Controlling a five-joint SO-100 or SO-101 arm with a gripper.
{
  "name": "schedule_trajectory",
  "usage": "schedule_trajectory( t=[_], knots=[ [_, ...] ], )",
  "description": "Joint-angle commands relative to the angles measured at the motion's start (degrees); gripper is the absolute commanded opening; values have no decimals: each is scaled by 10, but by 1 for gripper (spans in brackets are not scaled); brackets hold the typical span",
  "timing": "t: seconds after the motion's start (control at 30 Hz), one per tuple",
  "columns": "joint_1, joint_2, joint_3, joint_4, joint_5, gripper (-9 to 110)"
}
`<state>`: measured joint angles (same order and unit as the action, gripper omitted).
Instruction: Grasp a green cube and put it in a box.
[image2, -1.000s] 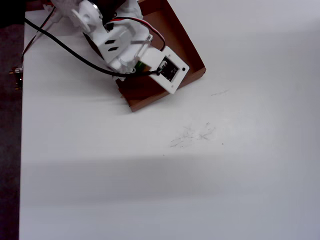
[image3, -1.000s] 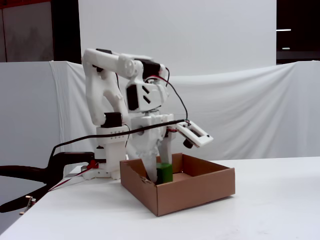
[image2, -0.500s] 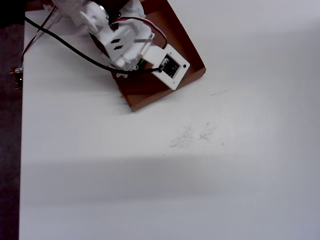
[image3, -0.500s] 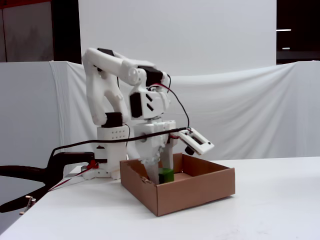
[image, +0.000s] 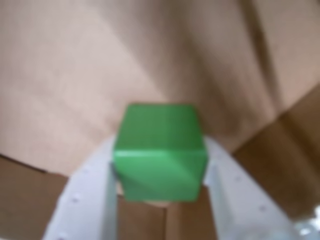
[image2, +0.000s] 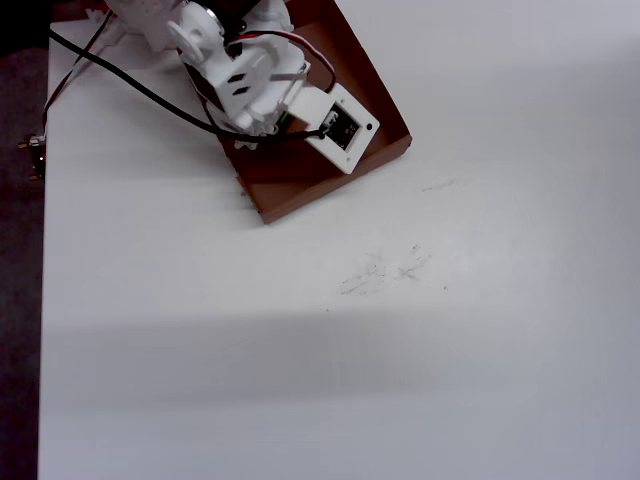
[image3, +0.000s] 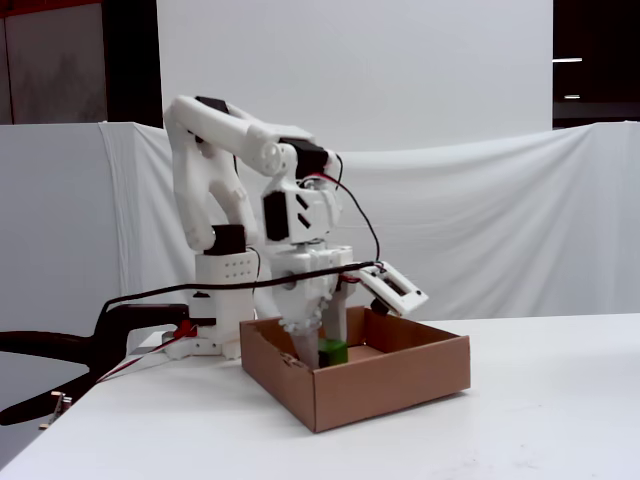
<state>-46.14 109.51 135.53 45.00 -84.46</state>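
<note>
Fingers (image: 160, 192) closed on the green cube (image: 160, 152) (one pad on each side), held inside the box (image3: 390, 385), brown floor directly beneath.

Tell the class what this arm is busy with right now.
The white arm has reached down into the box, a shallow brown cardboard tray on the white table. Its end effector is shut on the green cube, holding it low inside the box. The pictures do not show whether the cube touches the floor. It is not yet released.
</note>
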Motion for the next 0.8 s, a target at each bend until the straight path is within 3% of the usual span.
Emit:
schedule_trajectory(
  t=[0.0,0.43,0.77],
  knots=[
    [-4,3,-1,-6,2,13],
    [15,38,-13,2,13,23],
    [193,302,25,142,91,23]
  ],
)
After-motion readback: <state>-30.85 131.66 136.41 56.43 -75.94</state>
